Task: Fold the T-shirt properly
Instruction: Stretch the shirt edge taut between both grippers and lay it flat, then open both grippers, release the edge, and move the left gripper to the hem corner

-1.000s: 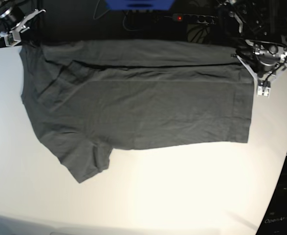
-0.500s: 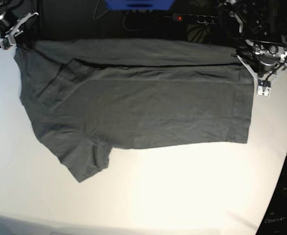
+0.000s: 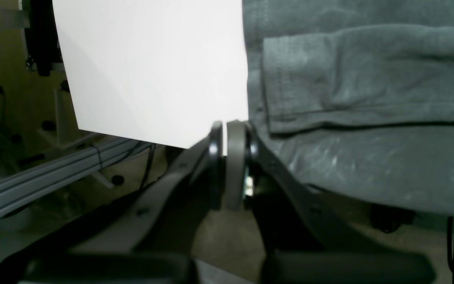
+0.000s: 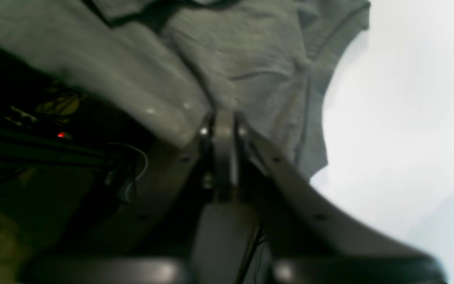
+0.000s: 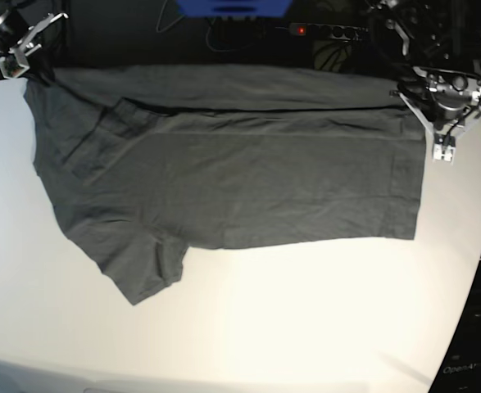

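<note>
The dark grey T-shirt (image 5: 240, 172) lies spread across the white table (image 5: 306, 327), its far long edge folded over and one sleeve (image 5: 142, 270) pointing toward the front left. At the far left corner my right gripper (image 5: 15, 61) has its jaws together, and the cloth (image 4: 250, 59) bunches into its tips (image 4: 223, 118). My left gripper (image 5: 443, 151) sits shut just off the shirt's right hem. In the left wrist view its tips (image 3: 225, 130) sit at the table edge beside the hem (image 3: 369, 98), with no cloth between them.
Behind the table's far edge lie a power strip (image 5: 318, 31) with a red light and a blue object (image 5: 232, 6). The table's curved right edge runs close to the left gripper. Bare white tabletop (image 5: 322, 311) spreads in front of the shirt.
The right gripper has drawn the shirt's far left corner outward to the left and then lifted slightly. The left arm has stayed put.
</note>
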`<state>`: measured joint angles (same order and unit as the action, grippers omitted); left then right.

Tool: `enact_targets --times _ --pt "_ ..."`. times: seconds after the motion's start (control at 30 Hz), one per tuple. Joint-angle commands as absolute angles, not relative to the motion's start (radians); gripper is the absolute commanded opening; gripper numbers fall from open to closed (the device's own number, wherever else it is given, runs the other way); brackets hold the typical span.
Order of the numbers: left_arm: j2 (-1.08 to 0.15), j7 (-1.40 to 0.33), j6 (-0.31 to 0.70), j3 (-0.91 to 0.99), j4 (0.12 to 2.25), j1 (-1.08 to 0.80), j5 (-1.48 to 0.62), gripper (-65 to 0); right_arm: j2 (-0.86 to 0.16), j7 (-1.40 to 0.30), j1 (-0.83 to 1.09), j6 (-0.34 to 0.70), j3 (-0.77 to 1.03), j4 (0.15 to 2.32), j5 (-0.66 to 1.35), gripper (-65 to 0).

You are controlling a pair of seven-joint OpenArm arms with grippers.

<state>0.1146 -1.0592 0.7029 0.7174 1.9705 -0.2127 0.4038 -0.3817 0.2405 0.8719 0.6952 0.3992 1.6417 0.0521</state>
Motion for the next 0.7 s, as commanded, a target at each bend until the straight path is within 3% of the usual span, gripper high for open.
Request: enact_targets --times 0.0,0.1,0.23,0.3,0.47,0.67 --pt "0.107 -1.053 0.698 0.719 1.985 -0.188 0.407 -62.5 -0.389 0.269 0.889 0.694 0.417 1.672 0.07 -52.2" --pt "0.107 -1.063 0.698 0.719 1.986 -0.15 0.41 -56.2 -0.387 0.269 0.903 0.694 0.423 1.719 0.07 -37.3" --pt "0.088 -1.063 0.698 0.719 1.992 -0.087 0.407 -41.1 -0.387 0.266 0.906 0.694 0.423 1.797 0.07 -22.2" --pt "0.071 -1.064 0.698 0.719 1.986 -0.045 0.406 -37.7 -0.387 0.234 0.897 0.694 0.423 1.837 0.07 -20.5" --pt "0.016 -1.063 0.698 0.716 1.934 0.076 0.404 -37.3 -0.386 0.048 0.788 0.698 0.418 1.902 0.076 -20.5" --pt "-0.03 -1.015 0.698 0.714 1.658 0.248 0.392 -37.2 -0.275 -0.139 0.645 0.698 0.476 1.906 0.07 -20.7"
